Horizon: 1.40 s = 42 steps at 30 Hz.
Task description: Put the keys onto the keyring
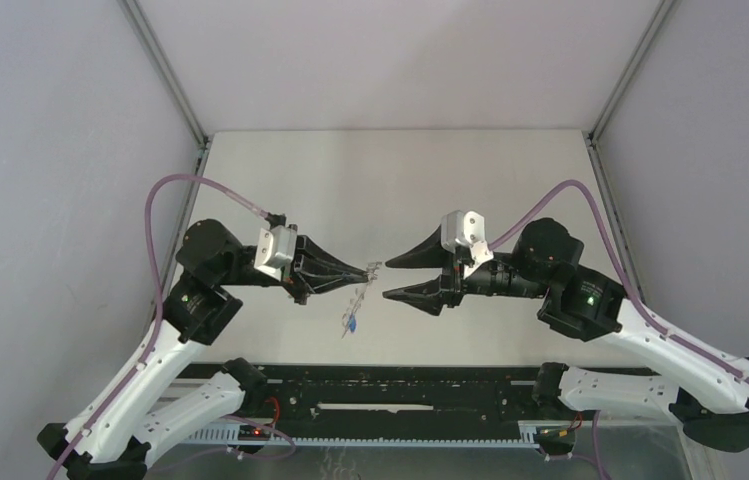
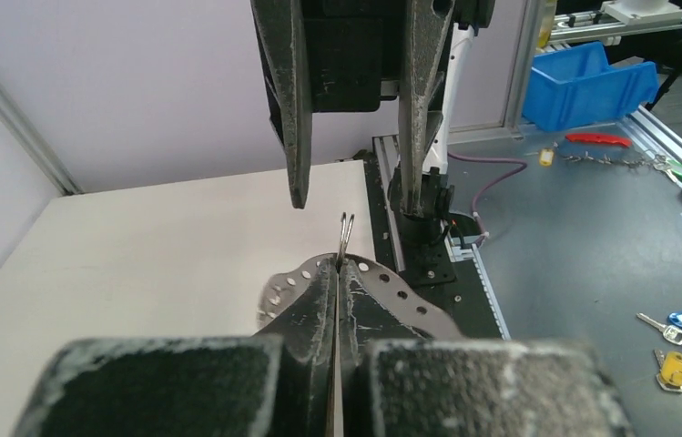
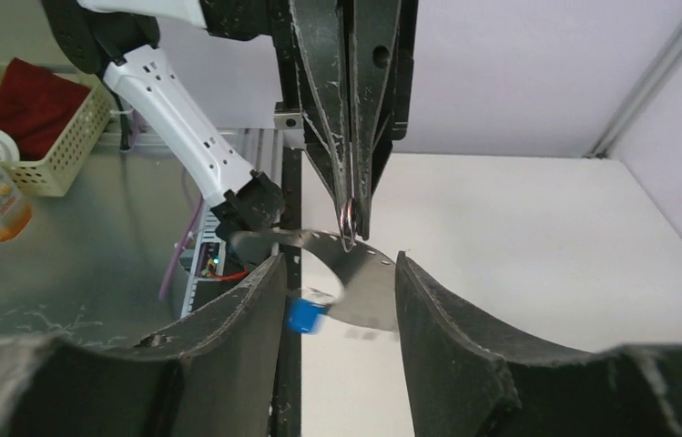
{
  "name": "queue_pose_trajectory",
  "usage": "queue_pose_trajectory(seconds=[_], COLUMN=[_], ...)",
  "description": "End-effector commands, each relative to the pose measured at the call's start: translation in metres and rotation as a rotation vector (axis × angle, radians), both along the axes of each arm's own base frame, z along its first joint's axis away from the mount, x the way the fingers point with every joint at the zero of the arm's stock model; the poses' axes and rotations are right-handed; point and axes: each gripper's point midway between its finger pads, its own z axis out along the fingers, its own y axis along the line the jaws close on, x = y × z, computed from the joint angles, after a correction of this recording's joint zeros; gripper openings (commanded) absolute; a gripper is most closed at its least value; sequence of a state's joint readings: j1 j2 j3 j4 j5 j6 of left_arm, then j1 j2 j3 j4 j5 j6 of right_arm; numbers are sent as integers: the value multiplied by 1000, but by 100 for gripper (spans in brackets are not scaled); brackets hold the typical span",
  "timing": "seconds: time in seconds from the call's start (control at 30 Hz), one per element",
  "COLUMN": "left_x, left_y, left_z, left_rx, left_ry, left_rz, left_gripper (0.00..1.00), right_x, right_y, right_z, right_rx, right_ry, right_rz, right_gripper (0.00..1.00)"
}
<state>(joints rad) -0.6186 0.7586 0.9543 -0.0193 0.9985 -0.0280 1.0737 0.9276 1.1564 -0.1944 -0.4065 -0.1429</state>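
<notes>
- At the left gripper (image 1: 366, 269): pressed together, pinching the top edge of the keyring (image 3: 366, 278), a curved grey metal band with small holes along it.
- Held up off the table (image 1: 470, 180) and out toward the middle, probably so as to hang free within reach of the other arm.
- Just above the pinch, a small wire loop (image 2: 346, 233) poking past the fingertips. Likely left exposed on purpose, as the spot to be worked on.
- Below the pinch, a blue key (image 3: 304, 315) dangling near the low end of the band. Seemingly on the ring already, though hard to tell exactly how attached.
- The red key in the left wrist view, lying on the table among other keys.
- At the right gripper (image 1: 385, 278): spread apart, holding nothing, one finger to each side of the band in the right wrist view, with no contact visible.
- Facing the left fingertips nearly tip to tip, probably lined up for a grasp on the loop or the band.
- Judged stage: one key apparently on, the other yet to be threaded.
- Risk: thin, springy metal and a tiny loop, easy to knock askew or pull out of the pinch on closing.
</notes>
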Motion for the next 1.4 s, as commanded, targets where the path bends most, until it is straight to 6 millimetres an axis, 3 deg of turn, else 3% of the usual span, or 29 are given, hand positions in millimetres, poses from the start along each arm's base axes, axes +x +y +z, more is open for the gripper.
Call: queue_pose_trajectory(seconds=[0.0,0.3,0.63,0.8,0.83,0.9,1.0,1.1,1.37], left_x=[-9,-6,-5,-2,0,5,10,8,12], left_y=[5,4,5,4,4,3,5,6,7], left_z=[28,26,19,10,9,4,2,1,-4], left_rx=[-56,-63,-57,-38,-34,-11,22,42,58], left_ry=[-75,-58,-46,-35,-26,-16,-28,-42,-46], left_rz=[-19,-10,3,14,24,45,75,68,87], left_gripper=[0,0,0,0,5,27,35,36,23], right_x=[-10,5,5,4,5,7,10,11,10], right_y=[3,20,22,20,20,20,19,19,22], right_z=[16,9,10,7,6,3,-3,-8,-11], right_rx=[57,48,75,63,60,49,26,9,-15], right_ry=[-43,-47,-50,-43,-41,-37,-29,-20,-9], right_rz=[76,28,14,9,2,-13,-28,-31,-21], right_gripper=[54,41,0,0,0,0,0,0,0])
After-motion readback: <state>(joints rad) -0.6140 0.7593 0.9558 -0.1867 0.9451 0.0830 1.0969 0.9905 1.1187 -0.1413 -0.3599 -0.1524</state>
